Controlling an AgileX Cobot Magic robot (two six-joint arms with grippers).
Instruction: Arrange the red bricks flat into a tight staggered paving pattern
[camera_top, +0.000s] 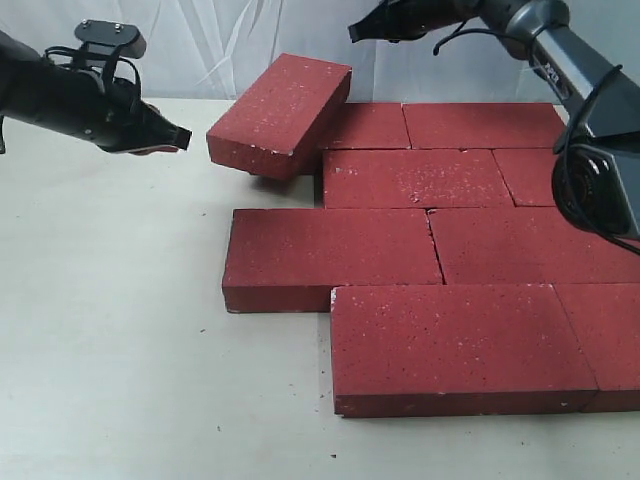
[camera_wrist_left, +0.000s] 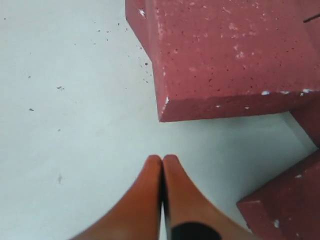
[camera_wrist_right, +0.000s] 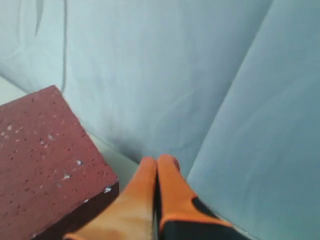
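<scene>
Nine red bricks (camera_top: 415, 178) in play, and eight of them lie flat on the table (camera_top: 110, 330) in staggered rows, edges tight together. One is out of line: the tilted brick (camera_top: 280, 112) sits right ahead of the left claw (camera_top: 178, 135). Its low end points at the claw's tip and its high end is propped on a flat brick in the far row.

Left claw first: its orange fingers (camera_wrist_left: 150, 200) are pressed together with nothing between them. It hovers over bare table, near the tilted brick's low corner but not touching it. From the left wrist view that brick (camera_wrist_left: 225, 55) fills the space beyond the fingertips, with a shadow showing under its edge. Whether the low edge meets the table, I cannot tell.

Over to the right claw (camera_top: 352, 32): it is high up, past the far side of the tilted brick, with the cloth backdrop (camera_top: 200, 40) behind it. Its fingers (camera_wrist_right: 142, 200) are closed on each other too, gripping nothing. A speckled brick corner (camera_wrist_right: 45, 150) lies just off to one side below it, clear of the claw. Which brick that is, I cannot tell.
</scene>
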